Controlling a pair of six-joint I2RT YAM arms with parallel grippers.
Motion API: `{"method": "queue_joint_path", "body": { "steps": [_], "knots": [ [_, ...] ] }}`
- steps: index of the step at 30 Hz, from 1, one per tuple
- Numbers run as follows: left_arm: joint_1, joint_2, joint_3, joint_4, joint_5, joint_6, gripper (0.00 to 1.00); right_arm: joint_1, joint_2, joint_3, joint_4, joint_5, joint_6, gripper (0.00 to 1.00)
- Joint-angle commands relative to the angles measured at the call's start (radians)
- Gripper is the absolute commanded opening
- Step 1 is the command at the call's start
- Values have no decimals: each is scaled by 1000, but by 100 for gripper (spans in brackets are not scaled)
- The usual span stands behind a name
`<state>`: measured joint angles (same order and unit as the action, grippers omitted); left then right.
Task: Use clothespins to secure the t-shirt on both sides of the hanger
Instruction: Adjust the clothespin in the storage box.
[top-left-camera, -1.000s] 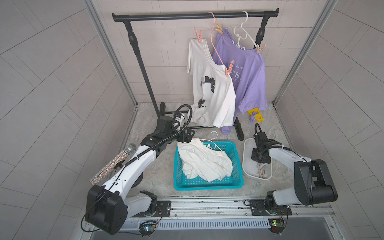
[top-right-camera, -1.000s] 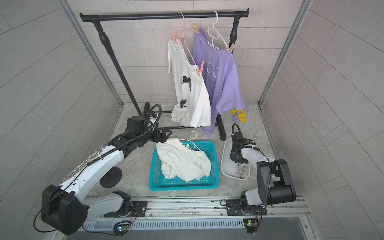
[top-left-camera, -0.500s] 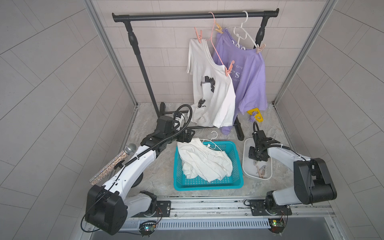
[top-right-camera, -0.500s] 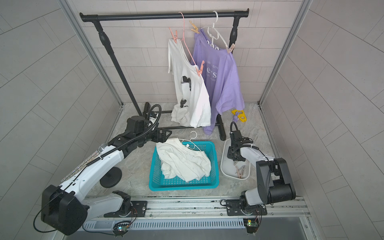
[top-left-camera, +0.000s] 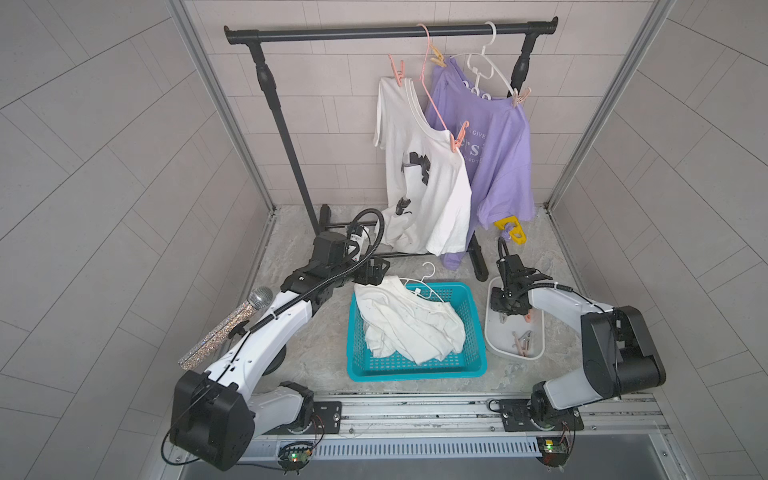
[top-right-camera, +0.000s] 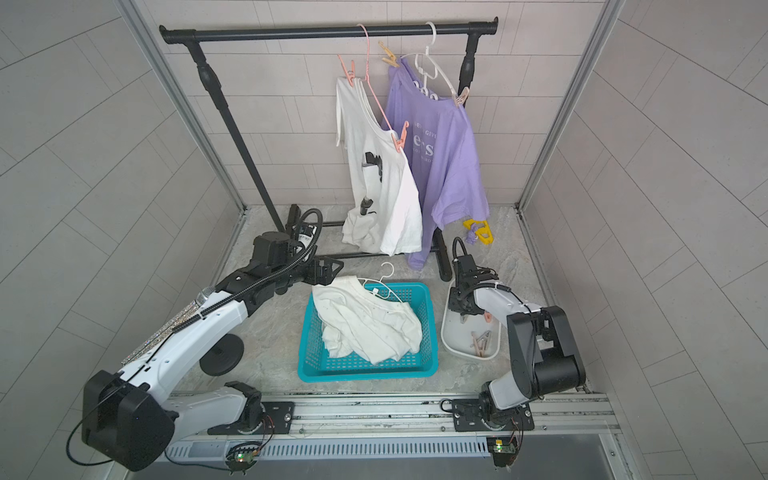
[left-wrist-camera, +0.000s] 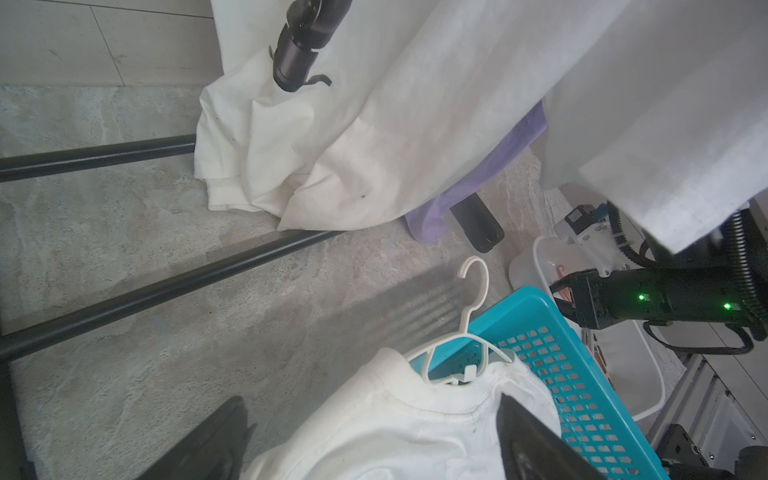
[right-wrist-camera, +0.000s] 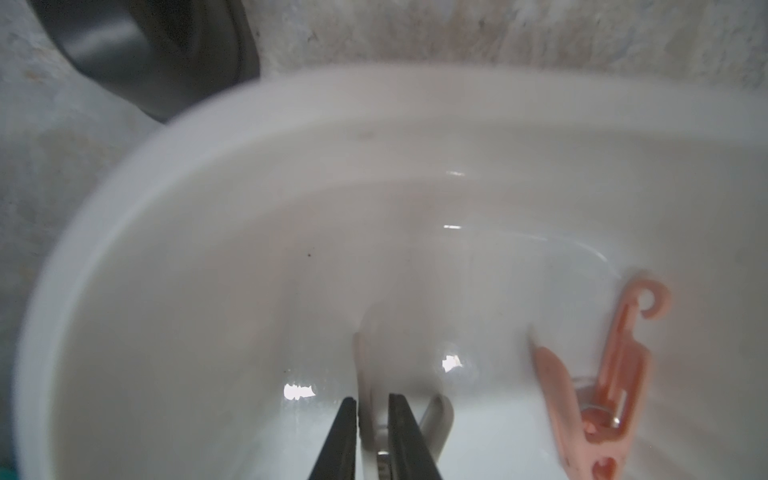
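At the back, black rack (top-left-camera: 332, 33) with a white shirt (top-left-camera: 428, 195) and a purple shirt (top-left-camera: 503, 166), both pinned. In the middle, teal basket (top-left-camera: 415, 372) with a crumpled t-shirt (top-left-camera: 411, 328) on a white hanger (left-wrist-camera: 478, 306). At its far corner, left gripper (top-left-camera: 374, 274), jaws wide apart, holding nothing. Inside the white tray (top-left-camera: 534, 330), right gripper (right-wrist-camera: 372, 399) pinching a pale grey clothespin (right-wrist-camera: 362, 365). Salmon-pink clothespin (right-wrist-camera: 555, 378) loose beside it; more clothespins (top-left-camera: 521, 343) at the near end.

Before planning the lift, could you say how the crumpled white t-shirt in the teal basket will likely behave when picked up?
Probably floppy: the crumpled white t-shirt lies in soft folds, spilling over the teal plastic basket. The white plastic hanger in its collar may slip.
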<state>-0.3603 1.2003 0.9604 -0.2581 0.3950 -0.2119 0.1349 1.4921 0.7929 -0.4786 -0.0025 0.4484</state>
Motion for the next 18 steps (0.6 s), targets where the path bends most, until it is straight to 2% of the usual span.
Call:
{"method": "queue_joint_path", "body": {
  "steps": [1, 10, 14, 18],
  "knots": [
    [2, -22, -7, 13, -2, 5, 97, 3, 4, 22, -29, 19, -11, 23],
    [3, -25, -7, 13, -4, 6, 97, 3, -42, 50, -99, 41, -23, 47],
    [3, -26, -8, 13, -2, 6, 97, 5, -62, 48, -126, 59, -17, 61],
    [2, -26, -8, 13, 1, 5, 97, 3, -61, 39, -139, 58, 15, 67]
  ]
}}
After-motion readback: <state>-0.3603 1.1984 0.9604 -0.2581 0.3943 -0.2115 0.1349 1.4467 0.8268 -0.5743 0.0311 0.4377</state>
